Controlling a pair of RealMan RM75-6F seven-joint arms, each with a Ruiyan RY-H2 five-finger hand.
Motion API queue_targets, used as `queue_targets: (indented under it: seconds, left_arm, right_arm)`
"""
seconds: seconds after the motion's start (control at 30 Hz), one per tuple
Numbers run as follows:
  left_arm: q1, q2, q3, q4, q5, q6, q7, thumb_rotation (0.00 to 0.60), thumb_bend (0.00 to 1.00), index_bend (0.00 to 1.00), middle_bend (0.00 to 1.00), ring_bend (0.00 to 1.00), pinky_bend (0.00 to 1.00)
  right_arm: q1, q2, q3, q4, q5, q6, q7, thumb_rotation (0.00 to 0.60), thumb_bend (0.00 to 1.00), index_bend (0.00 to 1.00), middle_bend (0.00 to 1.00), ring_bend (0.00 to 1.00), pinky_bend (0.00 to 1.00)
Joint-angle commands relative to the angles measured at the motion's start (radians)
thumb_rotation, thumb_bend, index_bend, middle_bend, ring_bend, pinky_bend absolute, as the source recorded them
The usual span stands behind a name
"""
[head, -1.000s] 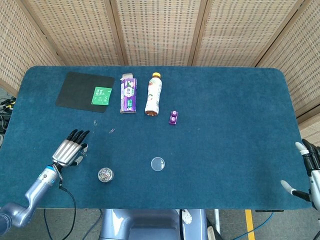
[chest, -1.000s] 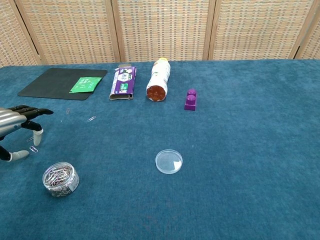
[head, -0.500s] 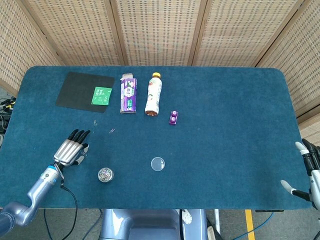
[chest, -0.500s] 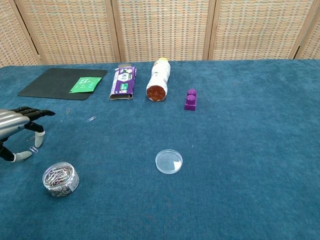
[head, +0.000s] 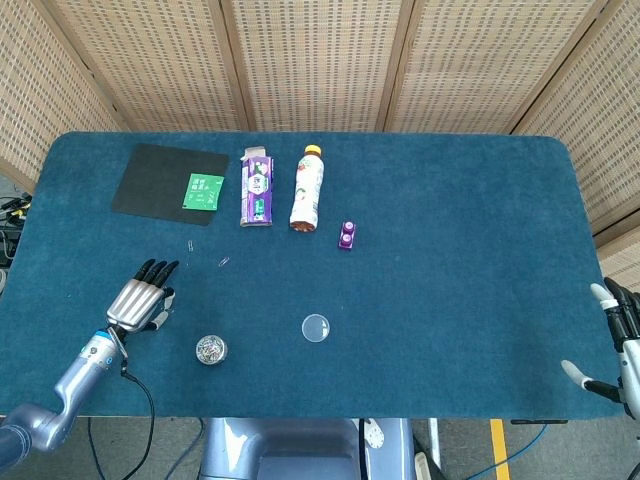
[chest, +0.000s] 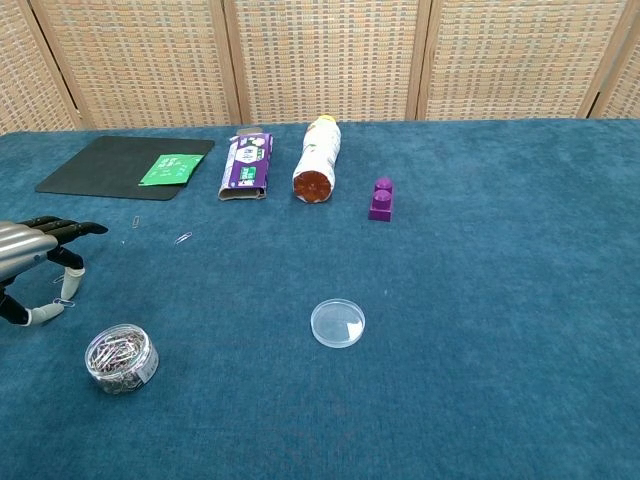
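The left robot hand (head: 138, 300) hovers low over the near-left part of the blue tabletop (head: 450, 250), palm down, most of its fingers (chest: 70, 229) stretched forward side by side; it is released and grasps nothing. In the chest view the thumb tip and one bent finger tip point down at a paper clip (chest: 65, 300) between them; whether they touch it cannot be told. Just to the right of that robot hand, nearer the front edge, stands a small round clear tub of paper clips (head: 210, 349), uncovered, full of silvery clips and upright. 2 more loose clips (chest: 182, 238) lie on the cloth a little beyond the robot hand.

Further right, well apart from the tub, its clear round lid (chest: 338, 323) lies flat on the tabletop.

Along the far side, from left to right, lie a black mat (head: 150, 180) with a green packet (head: 204, 191) on its right part, a purple carton (head: 257, 188) lying flat, a white bottle (head: 307, 187) on its side with its yellow cap pointing away, and a small purple block (head: 347, 235) with 2 studs.

At the far right edge the right robot hand (head: 612, 340) shows only in the head view, partly cut off, beyond the tabletop's edge. Its fingers are apart and nothing is in it.
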Motion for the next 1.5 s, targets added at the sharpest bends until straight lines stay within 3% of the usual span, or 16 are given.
queue_targets:
  seconds: [0.03, 0.7, 1.1, 1.3, 1.5]
  left_arm:
    - [0.0, -0.001, 0.0, 0.002, 0.0, 0.001, -0.001, 0.6, 0.39, 0.63, 0.0, 0.0, 0.0]
    - [-0.001, 0.032, -0.014, -0.047, -0.002, 0.037, -0.009, 0.6, 0.4, 0.65, 0.0, 0.0, 0.0]
    - [0.002, 0.152, -0.031, -0.281, 0.035, 0.136, 0.016, 0.6, 0.4, 0.65, 0.0, 0.0, 0.0]
    - [0.004, 0.197, -0.002, -0.414, 0.093, 0.167, 0.063, 0.6, 0.41, 0.65, 0.0, 0.0, 0.0]
    - [0.001, 0.232, 0.039, -0.537, 0.122, 0.13, 0.161, 0.6, 0.41, 0.65, 0.0, 0.0, 0.0]
  right_arm:
    - [0.0, 0.0, 0.0, 0.0, 0.0, 0.0, 0.0, 0.6, 0.0, 0.02, 0.0, 0.0, 0.0]
    - [0.0, 0.002, 0.0, -0.001, 0.0, 0.002, 0.004, 0.6, 0.0, 0.02, 0.0, 0.0, 0.0]
    - [-0.002, 0.008, -0.001, -0.002, -0.002, 0.005, 0.016, 0.6, 0.0, 0.02, 0.0, 0.0, 0.0]
    - [-0.003, 0.009, 0.0, -0.001, -0.003, 0.009, 0.023, 0.6, 0.0, 0.02, 0.0, 0.0, 0.0]
    - [-0.003, 0.012, 0.0, 0.0, -0.004, 0.008, 0.028, 0.6, 0.0, 0.02, 0.0, 0.0, 0.0]
